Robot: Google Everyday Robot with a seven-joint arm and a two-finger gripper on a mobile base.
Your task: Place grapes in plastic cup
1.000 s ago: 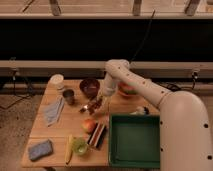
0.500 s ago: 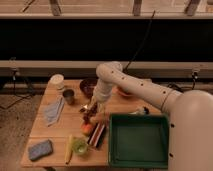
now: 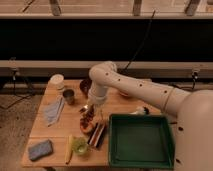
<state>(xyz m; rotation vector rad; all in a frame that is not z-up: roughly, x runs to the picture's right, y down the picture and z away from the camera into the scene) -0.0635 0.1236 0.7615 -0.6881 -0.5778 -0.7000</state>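
Dark red grapes [image 3: 88,119] hang from my gripper [image 3: 89,109], which is low over the wooden table [image 3: 60,131]. The gripper is clamped on them. The cup [image 3: 79,146] stands apart from the gripper, toward the table's front edge.

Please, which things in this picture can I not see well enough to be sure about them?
All in the camera view:
- The gripper is low over the table's middle, holding the grapes; the two merge, so just where it grips them cannot be told.
- The dark bowl: partly hidden by the arm.
- The plastic cup: its inside is too small to tell.
- The table's right end: hidden behind the robot's body.
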